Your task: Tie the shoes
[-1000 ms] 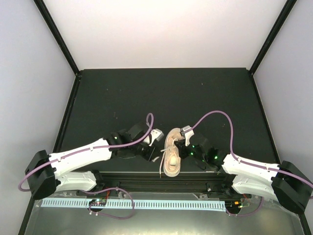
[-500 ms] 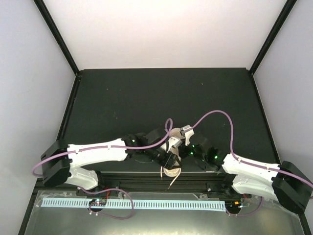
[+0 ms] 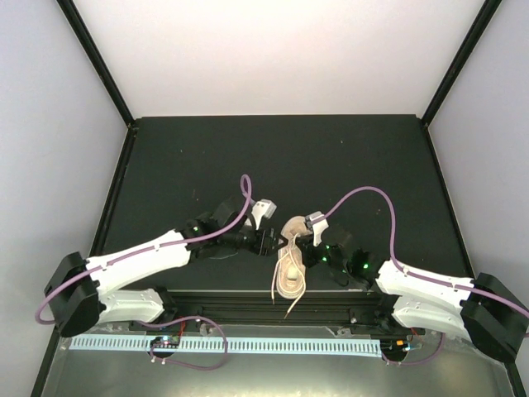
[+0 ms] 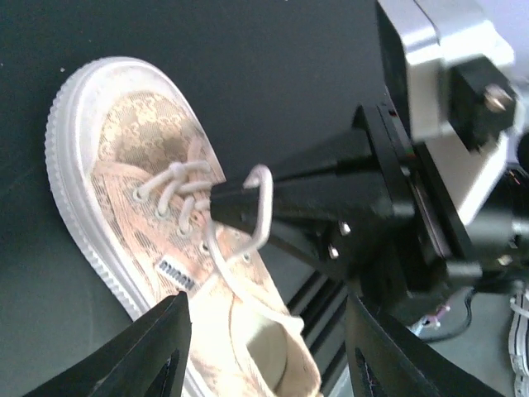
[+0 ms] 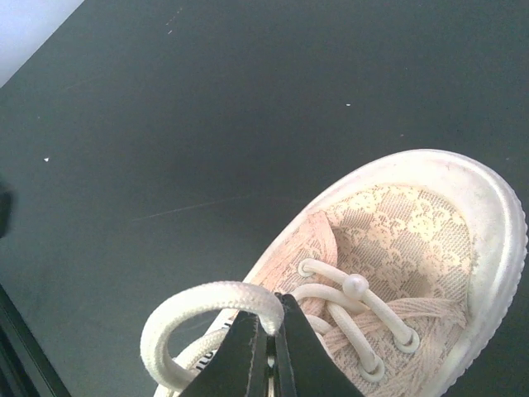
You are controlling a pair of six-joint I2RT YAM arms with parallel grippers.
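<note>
Closest to the arm bases, I see the loose lace ends (image 3: 291,304) trailing off the heel toward the near table edge. The sneaker (image 3: 291,266) lies on the black table (image 3: 248,157), near-centre between the two arms, heel near and toe far. Over its mid-section I have the right gripper (image 5: 269,335) with fingers together, pinched on a lace loop (image 5: 194,310) raised above the eyelets. Just left of the shoe, the left gripper (image 4: 266,351) has its fingers spread apart and faces the pinched loop. The toe cap is the farthest part, flat on the mat.
</note>
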